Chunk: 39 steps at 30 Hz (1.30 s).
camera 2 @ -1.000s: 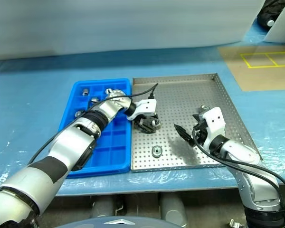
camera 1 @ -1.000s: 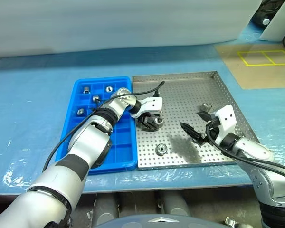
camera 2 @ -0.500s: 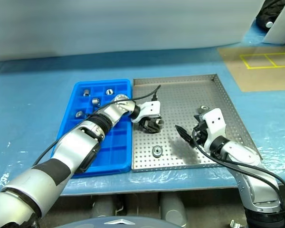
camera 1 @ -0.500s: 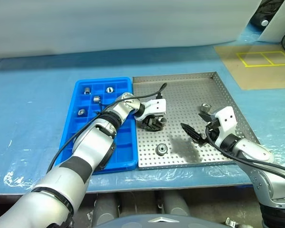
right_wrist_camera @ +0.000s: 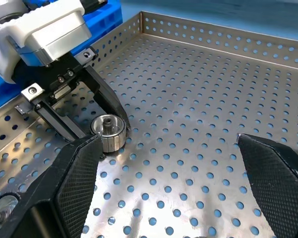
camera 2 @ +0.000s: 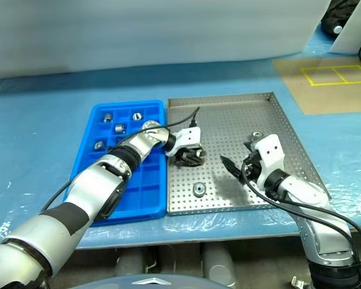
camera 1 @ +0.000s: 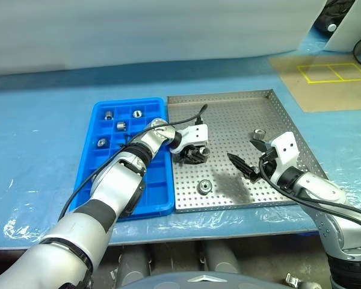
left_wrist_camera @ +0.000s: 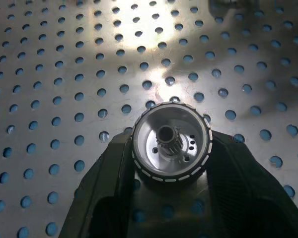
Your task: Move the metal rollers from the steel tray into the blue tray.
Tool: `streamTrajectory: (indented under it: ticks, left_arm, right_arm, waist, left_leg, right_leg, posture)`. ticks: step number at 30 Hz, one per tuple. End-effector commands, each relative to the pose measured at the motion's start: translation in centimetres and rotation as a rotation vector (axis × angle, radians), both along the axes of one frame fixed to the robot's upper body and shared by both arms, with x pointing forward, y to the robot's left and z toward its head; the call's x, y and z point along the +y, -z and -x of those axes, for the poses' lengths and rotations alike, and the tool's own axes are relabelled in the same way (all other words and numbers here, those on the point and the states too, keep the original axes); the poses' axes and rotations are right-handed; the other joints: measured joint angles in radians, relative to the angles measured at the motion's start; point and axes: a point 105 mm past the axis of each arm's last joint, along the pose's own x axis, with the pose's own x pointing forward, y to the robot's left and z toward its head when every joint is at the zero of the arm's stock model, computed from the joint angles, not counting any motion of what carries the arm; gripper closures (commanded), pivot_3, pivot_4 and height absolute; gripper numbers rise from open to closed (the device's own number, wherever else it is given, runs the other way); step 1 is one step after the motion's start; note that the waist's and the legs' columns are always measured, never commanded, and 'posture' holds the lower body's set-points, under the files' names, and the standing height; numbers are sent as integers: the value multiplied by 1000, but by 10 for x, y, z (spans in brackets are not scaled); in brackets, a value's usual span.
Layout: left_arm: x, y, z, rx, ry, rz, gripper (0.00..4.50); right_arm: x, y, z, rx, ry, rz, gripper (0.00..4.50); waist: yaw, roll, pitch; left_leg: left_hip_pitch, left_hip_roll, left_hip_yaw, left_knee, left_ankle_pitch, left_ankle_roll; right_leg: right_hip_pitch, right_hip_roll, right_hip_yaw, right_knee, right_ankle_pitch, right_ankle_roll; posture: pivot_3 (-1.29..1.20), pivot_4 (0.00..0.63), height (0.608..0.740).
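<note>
Step in hand: pickup, grasp made, lift not yet begun, as I judge it. Nearest on the steel tray (camera 1: 271, 114), a lone roller (camera 1: 204, 187) lies flat by the front rim, untouched. Just past it the right gripper (camera 1: 248, 158) hangs over the perforated floor at right of centre, jaws spread wide, nothing between them. Level with it, at the tray's left side, the left gripper (camera 1: 194, 153) reaches in across the blue tray's edge; its jaws pinch a held roller (left_wrist_camera: 172, 145), one finger on each flank, the piece resting on the floor with its bore facing up. A third roller (camera 1: 259, 133) sits farther back to the right, near the right gripper's white housing. Next move, by my reading: raise straight up to clear the low rim, swing left, release over a vacant cell; a weak hold on the smooth curved wall could let it slip. Blue tray (camera 1: 94, 170), left of the steel one and touching it: four rollers (camera 1: 121, 126) in far cells, near cells vacant.
</note>
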Motion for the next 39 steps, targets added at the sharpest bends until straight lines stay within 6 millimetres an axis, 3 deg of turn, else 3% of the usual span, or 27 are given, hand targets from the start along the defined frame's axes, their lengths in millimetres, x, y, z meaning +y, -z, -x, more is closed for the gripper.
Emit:
streamTrajectory:
  ticks: [1,5,10,14,19,22,26,29,39]
  left_arm:
    - [5,-57,0,-19,91,242,2604]
    - [29,-84,2,-7,109,385,2604]
    - [91,-82,13,-33,50,349,2604]
    - [134,-84,25,-98,-96,322,2604]
    - [174,-92,33,-156,-311,337,2604]
    - [199,-86,42,-153,-436,336,2604]
    - [213,-79,49,-76,-557,430,2604]
    - [216,-59,49,-62,-593,384,2604]
    - [186,-45,33,-86,-554,359,2604]
  right_arm:
    - [10,-8,-6,-40,-59,1,0]
    - [19,-7,-17,-42,-110,-1,0]
    - [43,-9,-35,-45,-236,-8,0]
    - [59,-12,-50,-47,-341,-15,0]
    - [83,-18,-64,-53,-471,-25,0]
    - [103,-21,-68,-54,-568,-35,0]
    - [124,-23,-64,-41,-684,-55,0]
    - [133,-22,-60,-24,-750,-52,0]
    - [130,-20,-60,-23,-738,-46,0]
  waist:
    - [0,0,0]
    - [3,0,0]
    - [6,1,0]
    - [49,2,1]
    - [121,2,1]
    - [150,2,1]
    - [182,2,1]
    - [206,2,1]
    - [227,1,1]
  left_leg:
    - [-2,0,0,0,1,3]
    - [-6,3,0,-2,2,3]
    - [-4,5,1,-6,2,3]
    - [-3,6,1,-8,4,0]
    - [-3,6,1,-8,5,-2]
    - [-3,6,1,-8,4,-5]
    - [-3,6,1,-10,5,-8]
    - [-3,6,0,-10,6,-11]
    - [-1,7,-2,-11,11,-19]
  right_leg:
    - [-2,0,0,0,0,0]
    - [-9,3,-1,2,0,0]
    - [-10,4,-1,3,0,0]
    - [-10,4,-2,3,0,-1]
    - [-10,4,-2,4,0,-1]
    - [-10,4,-3,5,0,-1]
    - [-11,4,-3,6,-1,-2]
    - [-12,4,-4,11,-2,-4]
    - [-13,4,-4,16,-2,-4]
  posture:
    - [-510,150,740]
    - [-425,150,740]
    - [-291,150,740]
    - [-127,150,740]
    - [52,150,740]
    - [120,150,740]
    - [181,150,740]
    - [211,150,740]
    - [180,150,740]
